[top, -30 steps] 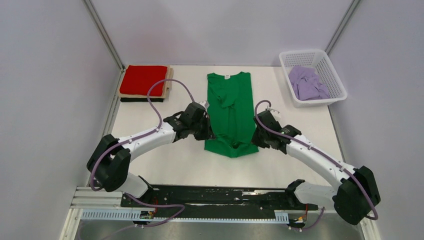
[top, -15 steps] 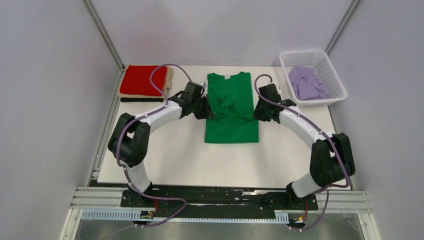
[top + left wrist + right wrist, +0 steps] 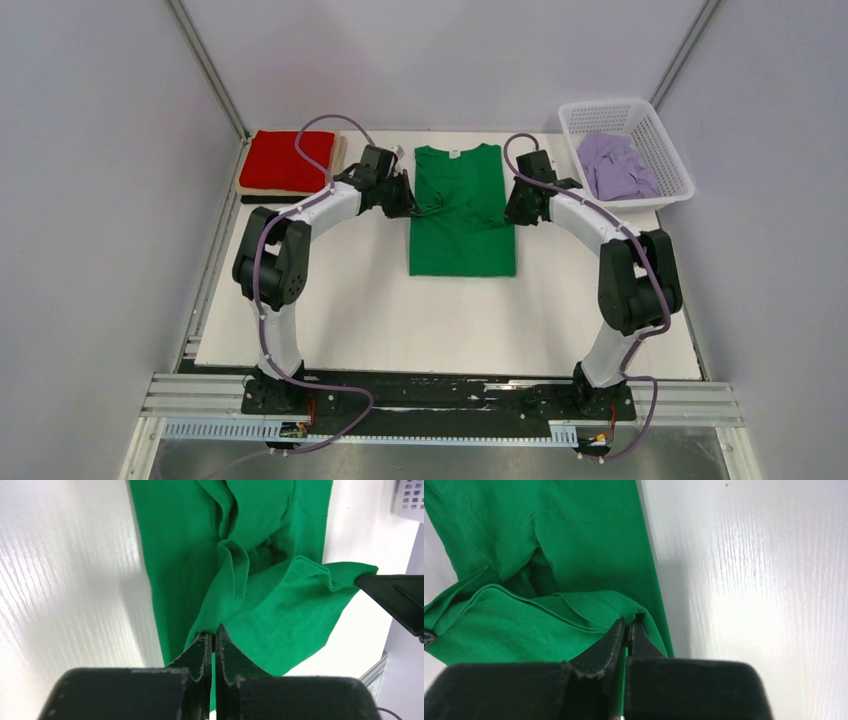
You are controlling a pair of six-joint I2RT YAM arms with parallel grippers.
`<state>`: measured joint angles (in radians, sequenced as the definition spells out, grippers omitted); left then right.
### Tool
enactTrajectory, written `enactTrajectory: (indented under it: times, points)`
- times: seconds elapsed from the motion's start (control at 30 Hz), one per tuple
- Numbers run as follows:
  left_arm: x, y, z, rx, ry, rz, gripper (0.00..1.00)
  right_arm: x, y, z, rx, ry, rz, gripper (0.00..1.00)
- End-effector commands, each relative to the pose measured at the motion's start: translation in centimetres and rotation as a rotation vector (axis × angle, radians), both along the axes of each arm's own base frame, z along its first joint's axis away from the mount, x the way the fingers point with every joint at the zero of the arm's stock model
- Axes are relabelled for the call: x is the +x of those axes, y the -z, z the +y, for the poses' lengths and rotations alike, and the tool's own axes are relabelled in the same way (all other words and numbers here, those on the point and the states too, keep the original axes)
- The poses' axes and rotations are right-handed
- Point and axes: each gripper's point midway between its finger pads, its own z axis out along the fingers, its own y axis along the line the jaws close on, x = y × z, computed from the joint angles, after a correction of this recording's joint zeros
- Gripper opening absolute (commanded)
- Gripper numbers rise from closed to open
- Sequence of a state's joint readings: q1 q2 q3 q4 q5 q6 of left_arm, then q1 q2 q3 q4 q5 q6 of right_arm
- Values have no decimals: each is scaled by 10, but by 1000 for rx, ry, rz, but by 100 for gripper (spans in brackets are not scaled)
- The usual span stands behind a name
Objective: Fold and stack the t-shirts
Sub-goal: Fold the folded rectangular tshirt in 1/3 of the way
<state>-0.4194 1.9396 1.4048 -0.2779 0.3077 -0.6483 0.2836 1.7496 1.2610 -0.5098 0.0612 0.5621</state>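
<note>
A bright green t-shirt (image 3: 462, 215) lies lengthwise in the middle of the table, white neck tag at its far end. Its lower hem is lifted and carried over the body toward the collar. My left gripper (image 3: 408, 203) is shut on the hem's left corner (image 3: 212, 630). My right gripper (image 3: 516, 208) is shut on the right corner (image 3: 628, 617). The raised cloth sags between the two grippers. A folded red t-shirt (image 3: 290, 160) tops a stack at the far left, over a beige and a black one. A lilac t-shirt (image 3: 615, 167) lies crumpled in the basket.
The white lattice basket (image 3: 672, 160) stands at the far right corner. The stack sits against the left wall (image 3: 120, 200). Both arms arch outward from their bases (image 3: 440, 395) at the near edge.
Both grippers have carried the shirt's lower hem away from the near side toward the collar, doubling the shirt over itself. The arms have stretched out.
</note>
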Motion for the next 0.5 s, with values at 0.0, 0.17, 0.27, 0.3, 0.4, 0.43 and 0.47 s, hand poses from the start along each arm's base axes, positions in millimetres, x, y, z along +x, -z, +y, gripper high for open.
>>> enactTrajectory:
  times: [0.0, 0.17, 0.27, 0.3, 0.4, 0.43, 0.47]
  points:
    - [23, -4, 0, -28, 19, -34, 2, 32, -11, 1, 17, -11, -69, 0]
    - [36, 4, -6, -44, 48, -26, 12, 44, 1, -1, 28, 2, -52, 3]
    - [46, 10, -9, -49, 54, -16, 23, 56, 2, -3, 30, 6, -66, 10]
    - [49, 11, -8, -51, 50, -14, 29, 61, 1, -4, 30, 7, -74, 18]
    - [59, 3, -6, -57, 36, -25, 72, 71, -9, -7, 41, 17, -100, 49]
    - [62, -6, -3, -58, 29, -43, 86, 71, -14, -9, 42, 24, -109, 64]
    - [64, -13, -2, -57, 26, -58, 96, 69, -18, -11, 39, 36, -117, 79]
